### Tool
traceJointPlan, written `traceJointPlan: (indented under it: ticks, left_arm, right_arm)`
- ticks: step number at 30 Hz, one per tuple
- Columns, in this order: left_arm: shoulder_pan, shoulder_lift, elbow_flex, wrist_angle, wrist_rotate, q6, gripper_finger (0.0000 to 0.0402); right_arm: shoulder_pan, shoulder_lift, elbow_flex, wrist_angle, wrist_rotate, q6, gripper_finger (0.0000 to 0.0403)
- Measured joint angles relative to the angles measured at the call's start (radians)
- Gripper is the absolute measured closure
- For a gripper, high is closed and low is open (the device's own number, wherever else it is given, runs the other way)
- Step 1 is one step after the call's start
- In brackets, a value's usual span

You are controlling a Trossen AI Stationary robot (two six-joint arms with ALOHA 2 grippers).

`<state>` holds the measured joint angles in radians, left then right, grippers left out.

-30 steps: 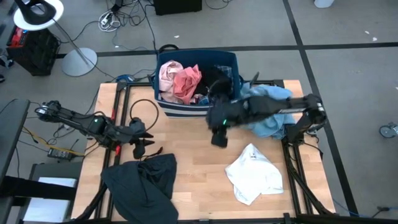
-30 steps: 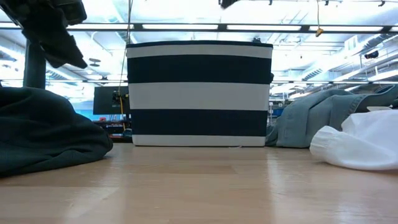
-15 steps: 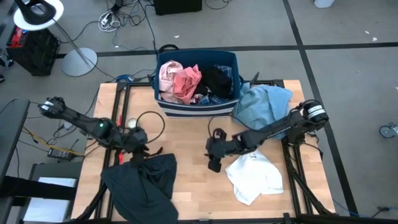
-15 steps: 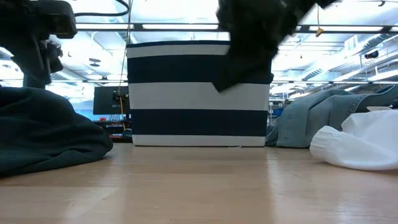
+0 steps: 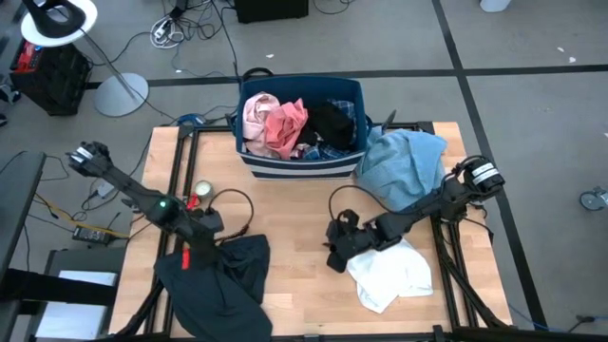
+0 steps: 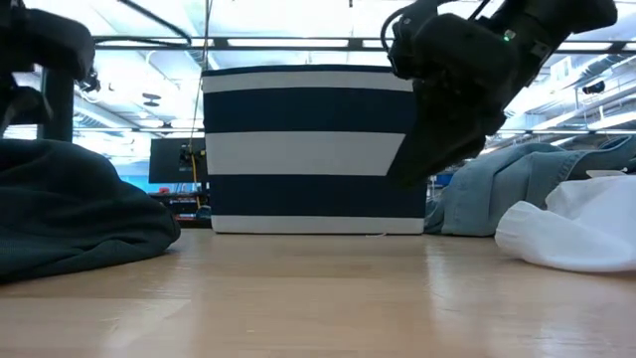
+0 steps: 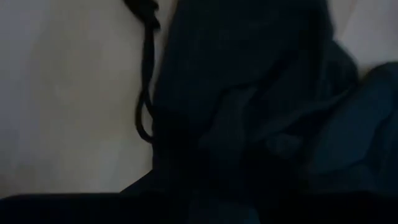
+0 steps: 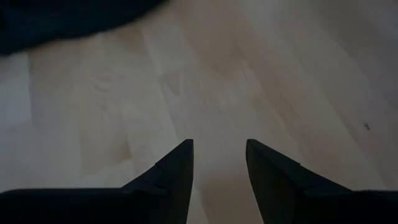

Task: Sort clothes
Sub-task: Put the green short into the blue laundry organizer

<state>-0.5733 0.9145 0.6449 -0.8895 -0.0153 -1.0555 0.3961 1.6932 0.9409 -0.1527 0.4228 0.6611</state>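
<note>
A dark green-grey garment (image 5: 217,277) lies bunched at the table's near left; it also shows in the low view (image 6: 70,209). My left gripper (image 5: 193,249) is right over its far edge, and the left wrist view is filled by dark cloth (image 7: 261,106). A white garment (image 5: 389,271) lies at the near right. My right gripper (image 5: 334,255) hovers open and empty over bare wood just left of it (image 8: 217,149). A light blue garment (image 5: 404,161) lies at the far right. Pink, red and black clothes fill the navy striped bin (image 5: 302,163).
The bin (image 6: 318,149) stands at the table's far middle. A black cable loop (image 5: 233,204) and a small round pale object (image 5: 201,188) lie left of centre. Bare wood (image 5: 294,228) lies between the dark and white garments.
My right gripper has swung from beside the bin toward the table's near edge and come down low next to the white garment. My left gripper has moved toward the near edge onto the dark garment's far edge.
</note>
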Motion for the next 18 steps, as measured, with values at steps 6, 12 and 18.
traceJointPlan:
  ticks: [6, 12, 18]
  left_arm:
    - [-0.006, 0.132, 0.000, 0.058, 0.010, -0.018, 0.0257]
    - [-0.009, 0.231, 0.000, 0.152, 0.028, 0.001, 0.0277]
    - [-0.025, 0.231, 0.000, 0.219, 0.013, 0.027, 0.0389]
  right_arm:
    - [0.007, 0.000, 0.000, 0.075, 0.014, -0.003, 0.0255]
    - [0.053, 0.004, -0.064, 0.214, 0.084, -0.019, 0.0255]
    - [0.099, 0.005, -0.251, 0.532, 0.087, -0.001, 0.0255]
